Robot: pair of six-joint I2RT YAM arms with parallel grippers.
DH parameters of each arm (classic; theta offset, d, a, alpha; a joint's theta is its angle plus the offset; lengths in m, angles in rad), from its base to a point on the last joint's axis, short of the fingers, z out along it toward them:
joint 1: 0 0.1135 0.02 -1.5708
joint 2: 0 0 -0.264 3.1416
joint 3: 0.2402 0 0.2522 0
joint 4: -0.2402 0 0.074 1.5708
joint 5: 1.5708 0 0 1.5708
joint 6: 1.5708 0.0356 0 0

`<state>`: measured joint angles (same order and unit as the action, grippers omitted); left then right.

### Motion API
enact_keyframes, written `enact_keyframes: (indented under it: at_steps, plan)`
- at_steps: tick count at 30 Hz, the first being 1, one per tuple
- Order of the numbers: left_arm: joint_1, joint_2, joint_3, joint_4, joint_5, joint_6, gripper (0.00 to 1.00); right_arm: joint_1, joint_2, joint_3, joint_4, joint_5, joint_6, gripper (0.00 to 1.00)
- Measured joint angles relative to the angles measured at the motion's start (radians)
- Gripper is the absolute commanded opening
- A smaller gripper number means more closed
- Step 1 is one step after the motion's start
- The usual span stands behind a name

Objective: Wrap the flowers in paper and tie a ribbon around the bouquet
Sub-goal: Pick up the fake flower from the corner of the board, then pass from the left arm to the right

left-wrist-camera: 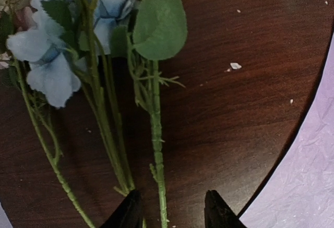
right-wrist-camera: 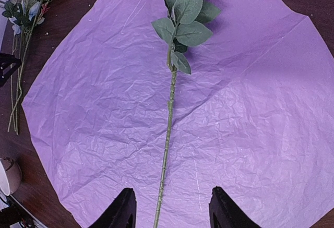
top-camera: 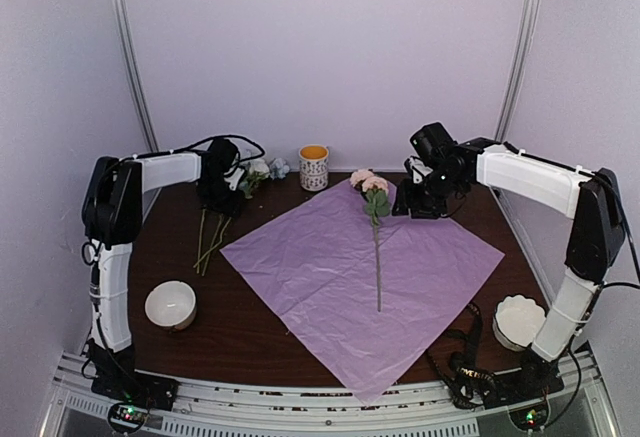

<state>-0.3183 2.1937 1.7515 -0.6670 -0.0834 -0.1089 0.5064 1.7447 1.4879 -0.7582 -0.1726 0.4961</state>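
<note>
Down at the bottom right of the overhead view, a black ribbon [top-camera: 466,362] lies bunched beside the right arm's base, clear of the paper. A plain white bowl [top-camera: 170,304] sits lower left and a scalloped white dish [top-camera: 520,322] lower right, both on the dark wood table [top-camera: 170,247].

Moving up the frame, the paper [top-camera: 330,287] fills the centre. It's lilac side up, flat and turned like a diamond, with its near corner hanging over the table's front edge. One pink-bloomed stem [top-camera: 378,257] lies straight up the middle of it, blooms at the far corner.

Over to the right wrist view: the right gripper [right-wrist-camera: 169,199] has its claws apart at the bottom of the frame, one either side of that stem's lower end. There's a gap on both sides, so nothing is pinched.

Left wrist view now: the left gripper [left-wrist-camera: 172,202] is also spread, straddling one green stem, with space showing on each side. That stem belongs to the bunch of flowers [left-wrist-camera: 52,66], pale blue blooms in the upper left, lying on bare wood. The paper's edge cuts across the lower right corner.

Farthest back in the overhead view, top centre, stands a patterned mug [top-camera: 313,167] between the two grippers.
</note>
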Motion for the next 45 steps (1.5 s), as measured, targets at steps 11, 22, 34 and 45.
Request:
enact_keyframes:
  at_steps: [11,22,34,45]
  plan:
    - [0.003,0.065,0.041,-0.066,-0.029,-0.007,0.41,0.000,0.001,0.000,-0.018,0.016,-0.003,0.48]
    - [0.012,0.101,0.057,-0.077,-0.021,-0.032,0.00,0.000,0.006,0.026,-0.080,0.048,-0.027,0.48]
    - [0.013,-0.098,-0.120,0.019,0.037,-0.054,0.00,0.001,-0.012,0.028,-0.103,0.063,-0.036,0.50]
    - [-0.080,-0.743,-0.507,0.612,0.382,-0.046,0.00,0.149,-0.289,-0.080,0.229,-0.086,-0.101,0.61]
